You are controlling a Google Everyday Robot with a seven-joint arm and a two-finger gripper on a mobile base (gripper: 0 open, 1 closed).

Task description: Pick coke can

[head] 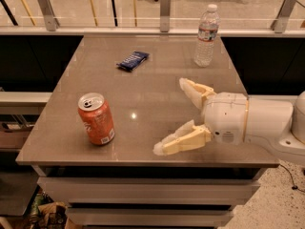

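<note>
A robot's claw [170, 115] hangs wide open over the right half of a grey table [157, 51], its two cream fingers [183, 141] spread apart and pointing left, holding nothing. The white arm [267, 123] reaches in from the right edge. The orange-red coke can [96, 119] stands upright near the table's front left corner, well apart from the claw, its silver top showing. A clear water bottle [207, 36] stands upright at the far right of the table, and a flat dark blue snack packet [133, 60] lies toward the far side, left of the bottle.
</note>
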